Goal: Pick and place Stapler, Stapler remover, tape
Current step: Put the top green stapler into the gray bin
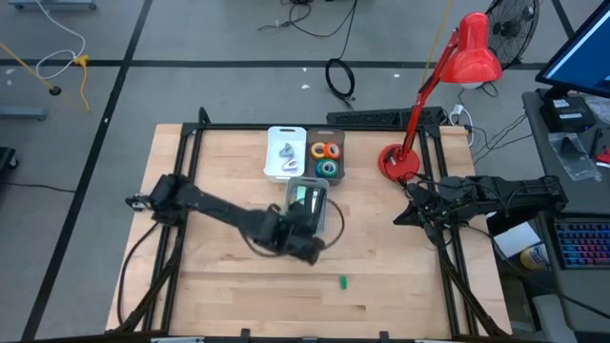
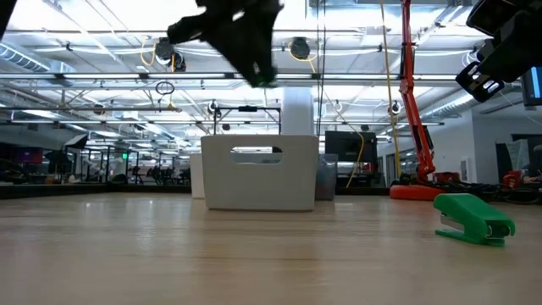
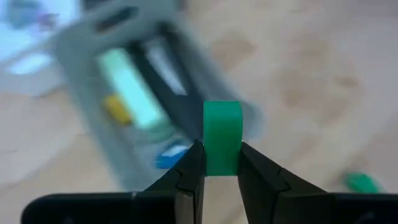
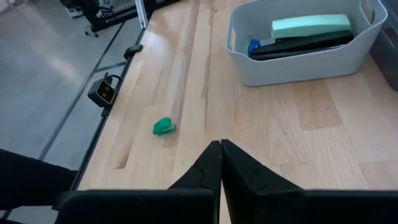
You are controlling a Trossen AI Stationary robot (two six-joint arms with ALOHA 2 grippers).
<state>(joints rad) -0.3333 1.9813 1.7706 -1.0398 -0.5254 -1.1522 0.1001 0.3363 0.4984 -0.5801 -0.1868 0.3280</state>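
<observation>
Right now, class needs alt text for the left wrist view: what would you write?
The left end effector grips a green tape roll between its dark fingers, above a blurred grey bin of office supplies on a wooden table.

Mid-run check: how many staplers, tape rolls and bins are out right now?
Staplers: 3 (mint-green stapler and black stapler in the grey bin, small green stapler on the table)
Tape rolls: 4 (three tape rolls in the dark bin, green tape roll in the left claw)
Bins: 3 (grey, dark, white bin)
Total: 10
</observation>
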